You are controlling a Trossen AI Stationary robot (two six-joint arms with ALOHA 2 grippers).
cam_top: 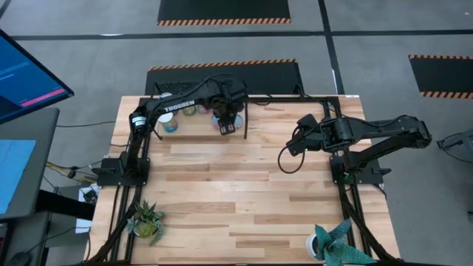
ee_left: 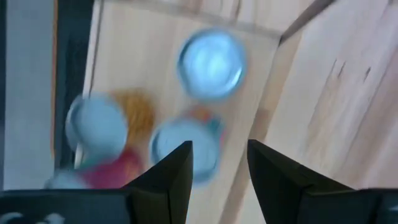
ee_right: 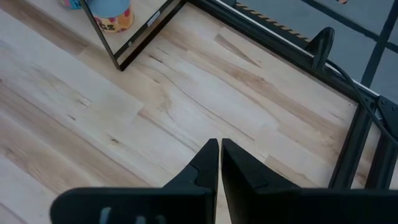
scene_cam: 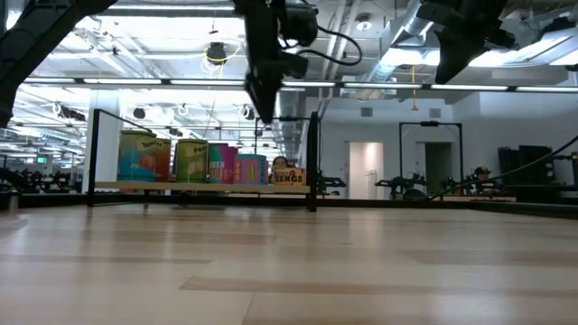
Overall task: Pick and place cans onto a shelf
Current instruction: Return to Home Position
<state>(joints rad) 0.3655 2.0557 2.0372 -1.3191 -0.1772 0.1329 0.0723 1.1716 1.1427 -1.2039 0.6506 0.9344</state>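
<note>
Above the shelf (scene_cam: 199,188) the left end effector (ee_left: 219,147) hangs open and empty, cans (scene_cam: 191,161) straight below it; the right end effector (ee_right: 220,143), closed, waits well apart.

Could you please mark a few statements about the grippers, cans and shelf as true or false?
1. The left gripper hangs open above the cans on the shelf. True.
2. The right gripper holds a can. False: it is shut on nothing, above bare table.
3. One can lies on the table outside the shelf. False: every can in view stands on the shelf.
4. Potted plants stand on the table. True.
</note>
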